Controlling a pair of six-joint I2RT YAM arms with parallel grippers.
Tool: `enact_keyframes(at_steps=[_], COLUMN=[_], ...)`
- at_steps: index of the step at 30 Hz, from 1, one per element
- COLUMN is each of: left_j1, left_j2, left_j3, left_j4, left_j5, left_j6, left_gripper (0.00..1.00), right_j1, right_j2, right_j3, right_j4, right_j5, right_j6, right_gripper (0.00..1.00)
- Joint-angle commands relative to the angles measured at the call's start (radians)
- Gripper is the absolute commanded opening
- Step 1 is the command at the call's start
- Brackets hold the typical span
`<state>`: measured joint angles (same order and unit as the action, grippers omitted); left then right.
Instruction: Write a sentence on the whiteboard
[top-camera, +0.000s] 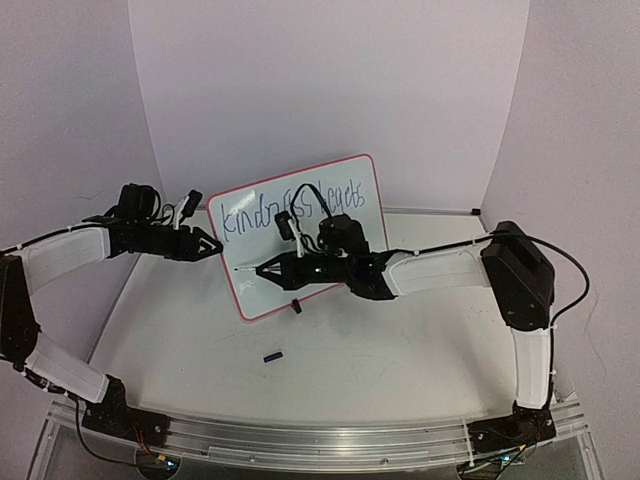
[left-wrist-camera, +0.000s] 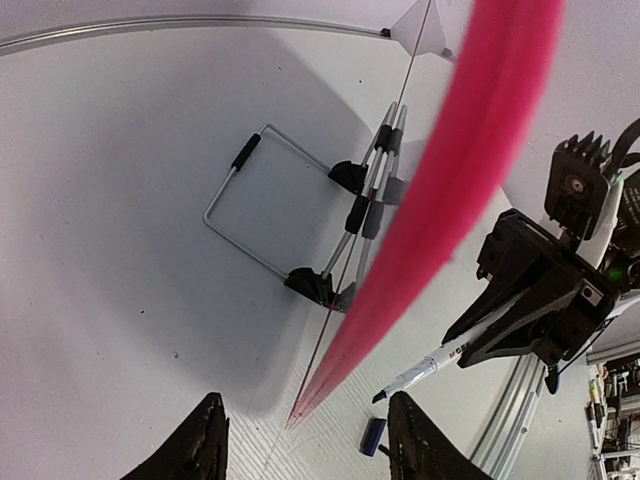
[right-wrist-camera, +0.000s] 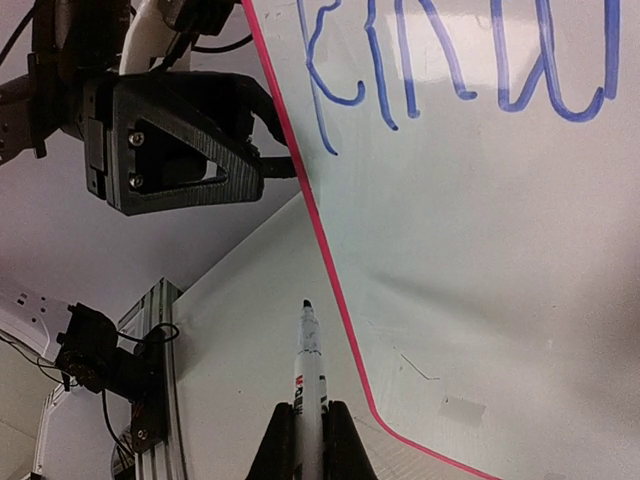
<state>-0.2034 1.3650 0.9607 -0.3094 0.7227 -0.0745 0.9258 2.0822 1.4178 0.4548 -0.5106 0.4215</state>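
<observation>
Clamps the marker pen (right-wrist-camera: 310, 365) in the closed right gripper (right-wrist-camera: 310, 412), tip beside the red rim of the whiteboard (right-wrist-camera: 480, 250); straddles that rim with the left gripper (left-wrist-camera: 308, 400), jaws parted

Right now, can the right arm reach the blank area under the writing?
Probably yes. The right gripper holds the marker, tip just off the whiteboard's rim; nothing covers the blank area below the writing. The left gripper straddles that rim higher up.

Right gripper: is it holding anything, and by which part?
Yes: the right gripper is shut on the marker pen, clamped on its barrel well behind the uncapped tip.
</observation>
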Motion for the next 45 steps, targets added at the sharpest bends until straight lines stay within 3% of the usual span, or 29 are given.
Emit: enact_keyframes(at_steps=[1, 22, 35, 45], left_j1=[-0.007, -0.025, -0.047, -0.050], left_j2=[0.031, 0.086, 0.093, 0.084], left_j3=[0.033, 0.031, 0.029, 0.030], left_j4=[0.044, 0.073, 0.076, 0.066], left_j5=[0.036, 0.039, 0.030, 0.015], left_j6=[0.009, -0.002, 0.005, 0.012], left_gripper=[0.49, 0.22, 0.03, 0.00], right_j1=[-0.009, -0.043, -0.047, -0.046], right_j2=[0.042, 0.117, 0.096, 0.083], right_j3=[0.059, 0.117, 0.033, -0.061], right_j4=[0.027, 0.028, 0.029, 0.040], right_j5=[-0.018, -0.006, 0.028, 0.029], right_j6=[0.018, 0.040, 0.038, 0.043], right_gripper=[0.00, 0.00, 0.00, 0.00])
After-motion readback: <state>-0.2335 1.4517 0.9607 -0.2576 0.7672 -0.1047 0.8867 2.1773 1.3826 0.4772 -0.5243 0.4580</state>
